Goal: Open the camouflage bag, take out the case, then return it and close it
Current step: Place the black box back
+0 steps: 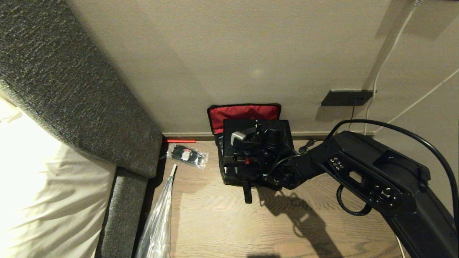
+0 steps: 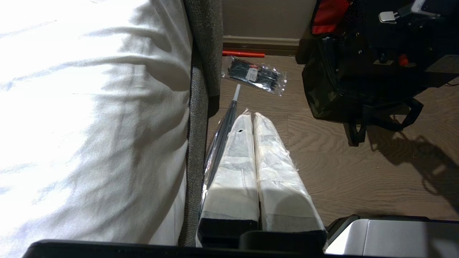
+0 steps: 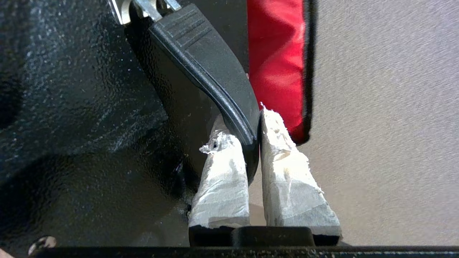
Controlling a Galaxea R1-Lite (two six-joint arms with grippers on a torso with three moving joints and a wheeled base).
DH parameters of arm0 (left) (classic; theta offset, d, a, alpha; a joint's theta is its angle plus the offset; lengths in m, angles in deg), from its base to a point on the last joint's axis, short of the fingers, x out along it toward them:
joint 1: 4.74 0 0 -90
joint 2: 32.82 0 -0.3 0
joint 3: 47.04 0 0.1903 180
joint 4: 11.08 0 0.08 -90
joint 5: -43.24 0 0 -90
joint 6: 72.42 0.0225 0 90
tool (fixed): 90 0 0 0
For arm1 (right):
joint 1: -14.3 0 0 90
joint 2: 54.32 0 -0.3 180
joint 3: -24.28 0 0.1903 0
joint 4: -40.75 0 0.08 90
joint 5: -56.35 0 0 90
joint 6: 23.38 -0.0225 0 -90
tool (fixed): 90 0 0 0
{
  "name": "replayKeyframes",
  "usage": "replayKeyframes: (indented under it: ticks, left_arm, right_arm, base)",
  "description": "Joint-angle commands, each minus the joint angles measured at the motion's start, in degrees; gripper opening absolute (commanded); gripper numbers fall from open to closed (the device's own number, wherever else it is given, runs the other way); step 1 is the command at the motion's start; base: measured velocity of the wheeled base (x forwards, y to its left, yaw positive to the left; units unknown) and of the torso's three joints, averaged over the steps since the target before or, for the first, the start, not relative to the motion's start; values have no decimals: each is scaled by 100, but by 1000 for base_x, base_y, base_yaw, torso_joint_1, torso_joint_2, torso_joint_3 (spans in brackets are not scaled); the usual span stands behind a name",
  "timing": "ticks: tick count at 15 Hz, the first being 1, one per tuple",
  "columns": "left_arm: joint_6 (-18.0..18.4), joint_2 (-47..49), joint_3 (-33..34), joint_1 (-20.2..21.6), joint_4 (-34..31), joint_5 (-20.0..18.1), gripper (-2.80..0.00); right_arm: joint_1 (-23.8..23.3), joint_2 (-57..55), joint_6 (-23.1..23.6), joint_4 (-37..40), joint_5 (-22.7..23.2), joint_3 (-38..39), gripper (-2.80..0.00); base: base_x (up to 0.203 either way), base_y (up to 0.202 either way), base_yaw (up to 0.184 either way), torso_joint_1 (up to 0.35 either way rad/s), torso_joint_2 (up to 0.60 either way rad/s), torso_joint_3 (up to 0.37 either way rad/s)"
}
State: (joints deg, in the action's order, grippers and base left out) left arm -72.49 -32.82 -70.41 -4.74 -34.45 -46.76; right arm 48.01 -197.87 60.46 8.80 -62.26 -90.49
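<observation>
Wood-grain floor (image 1: pixel 222 222) underfoot, beige wall (image 1: pixel 251 53) behind, skirting board (image 1: pixel 186 135) along their join with a thin red rod (image 1: pixel 179 141) lying against it. Grey upholstered bed frame (image 1: pixel 71 93) to the left, white bedding (image 1: pixel 39 193) on it; clear packet of black cable ties (image 1: pixel 187 155) flat on the floor near the frame's corner, and a clear-wrapped folded umbrella (image 1: pixel 159 218) lying beside the frame, white tip pointing towards the packet. Dark wall socket plate (image 1: pixel 346 97) low on the wall to the right, white cables (image 1: pixel 394 43) running up from it.
</observation>
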Motion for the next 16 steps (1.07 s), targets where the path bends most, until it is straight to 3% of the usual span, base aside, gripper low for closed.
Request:
replayKeyframes:
  ticks: [1,16]
  left_arm:
    - [-1,0,0,0,0,0,-280]
    - [-1,0,0,0,0,0,-280]
  right_arm:
    - [22,38,59,91,-16,-134,-280]
    - [40,-407,-93,229,-13,-435,-280]
  base:
    - [0,0,0,0,0,0]
    - [0,0,0,0,0,0]
